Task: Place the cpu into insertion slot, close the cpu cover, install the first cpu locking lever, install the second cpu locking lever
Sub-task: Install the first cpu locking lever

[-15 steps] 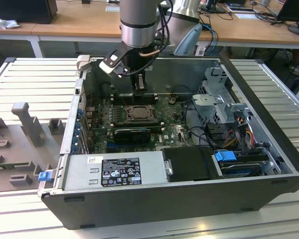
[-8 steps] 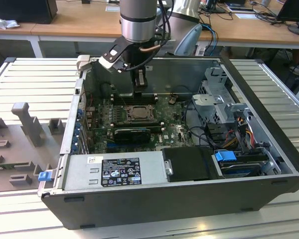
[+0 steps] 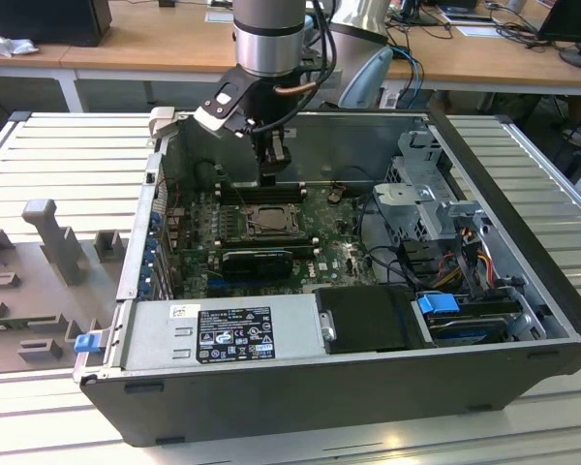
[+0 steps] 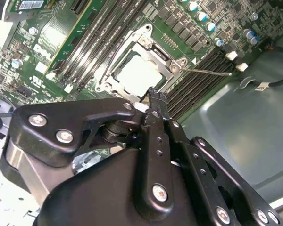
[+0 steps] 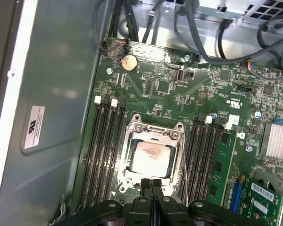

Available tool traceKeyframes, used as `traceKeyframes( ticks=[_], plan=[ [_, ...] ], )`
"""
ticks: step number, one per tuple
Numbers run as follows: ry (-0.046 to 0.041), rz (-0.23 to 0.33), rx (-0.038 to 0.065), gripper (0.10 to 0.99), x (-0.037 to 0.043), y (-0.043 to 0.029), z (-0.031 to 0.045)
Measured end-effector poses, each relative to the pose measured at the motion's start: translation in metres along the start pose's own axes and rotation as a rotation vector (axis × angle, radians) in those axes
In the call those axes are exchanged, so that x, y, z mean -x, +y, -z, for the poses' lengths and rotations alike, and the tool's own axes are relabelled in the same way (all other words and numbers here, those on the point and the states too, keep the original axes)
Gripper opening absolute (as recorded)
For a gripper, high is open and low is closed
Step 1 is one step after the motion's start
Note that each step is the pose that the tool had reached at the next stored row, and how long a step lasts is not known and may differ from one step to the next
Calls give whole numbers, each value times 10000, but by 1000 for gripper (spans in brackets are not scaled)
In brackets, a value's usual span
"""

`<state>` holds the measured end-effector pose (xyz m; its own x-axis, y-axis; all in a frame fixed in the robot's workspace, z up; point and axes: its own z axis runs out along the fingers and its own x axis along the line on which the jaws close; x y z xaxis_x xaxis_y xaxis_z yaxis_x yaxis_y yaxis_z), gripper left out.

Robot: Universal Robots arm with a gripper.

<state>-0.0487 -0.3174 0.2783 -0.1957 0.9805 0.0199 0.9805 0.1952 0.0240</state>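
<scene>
The cpu [image 5: 151,157] lies with its silver top up in the insertion slot [image 5: 128,181] on the green board. The cpu cover [image 5: 153,132] lies flat around it as a silver frame. In the second wrist view the cpu [image 4: 137,75] sits inside the cover [image 4: 114,84], and a thin lever rod [image 4: 208,71] sticks out from one corner over the memory slots. In the first wrist view the lever [image 5: 183,162] runs along one side of the socket. My gripper [image 5: 152,182] is shut with nothing between its fingers, its tips at the socket's edge. In the exterior view the gripper [image 3: 272,176] hangs just above the socket [image 3: 271,219].
Long black memory slots [image 5: 104,146] flank the socket on both sides. A black fan card [image 3: 259,260] sits in front of the socket in the exterior view. Case walls [image 3: 300,397], a drive cage [image 3: 426,199] and cables [image 3: 387,257] surround the board. A grey fixture [image 3: 53,237] stands outside on the exterior view's left.
</scene>
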Motion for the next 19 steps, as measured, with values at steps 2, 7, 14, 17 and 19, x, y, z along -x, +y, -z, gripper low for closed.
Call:
traceKeyframes(
  ticks=[2,7,14,17,19],
  plan=[
    [4,157,-2,106,0,0,0],
    [11,456,-9,106,0,0,-4],
    [39,1616,-31,106,0,0,-5],
    [47,1942,-38,106,0,0,-5],
    [50,2102,-42,106,0,0,-5]
  ],
)
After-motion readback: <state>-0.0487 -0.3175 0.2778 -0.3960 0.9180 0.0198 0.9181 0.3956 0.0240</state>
